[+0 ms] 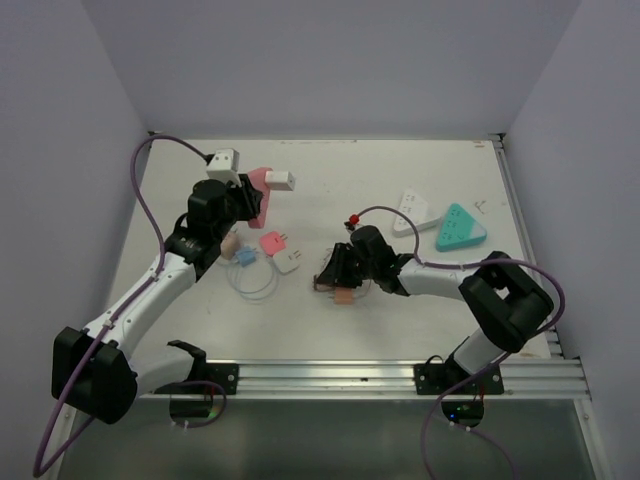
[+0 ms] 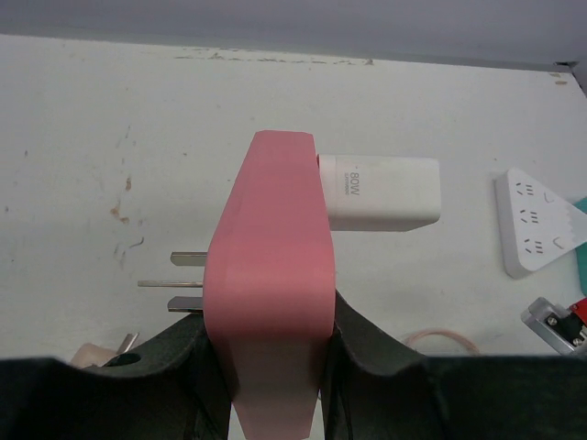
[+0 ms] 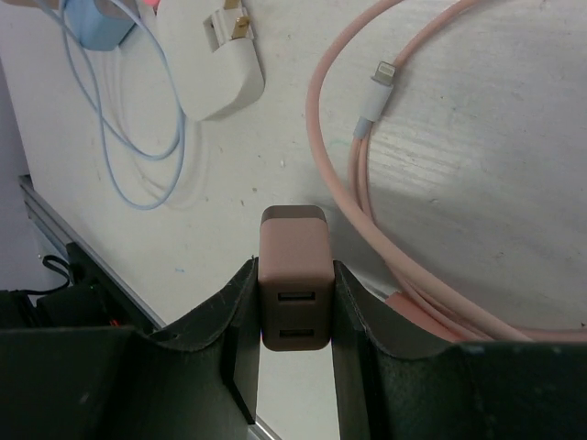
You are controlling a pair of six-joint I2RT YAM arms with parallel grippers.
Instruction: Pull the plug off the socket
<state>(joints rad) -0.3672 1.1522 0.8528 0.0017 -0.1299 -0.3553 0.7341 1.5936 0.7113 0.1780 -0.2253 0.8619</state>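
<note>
The left end effector (image 2: pixel 271 371) is clamped on the lower part of the pink socket (image 2: pixel 271 275), one dark finger (image 2: pixel 197 367) pressed to each flat side. In the top view the socket is held up at the far left of the counter (image 1: pixel 330 170), near its back edge. The white plug (image 2: pixel 385 192), a boxy charger with grey lettering, sticks out sideways from the upper right face of the socket and is seated against it. On the opposite face, three metal prongs (image 2: pixel 179 284) point out to the left.

The right end effector (image 3: pixel 293 307) is closed on a dusty-pink USB charger (image 3: pixel 293 275), whose two ports face the wrist camera. It sits near the middle of the counter. Whether the charger rests on the surface or hangs just above it is hard to judge from these angles. A pink cable (image 3: pixel 339 156) loops just to the right of it and ends in a white connector (image 3: pixel 374 101).

Between the two arms lie a white three-pin plug (image 3: pixel 215 64) and a blue charger (image 3: pixel 96 23) with a pale blue cable (image 3: pixel 138 156) coiled beside it. Further right, well apart from both arms, a white triangular power strip (image 1: pixel 415 212) and a teal one (image 1: pixel 458 228) lie side by side.
</note>
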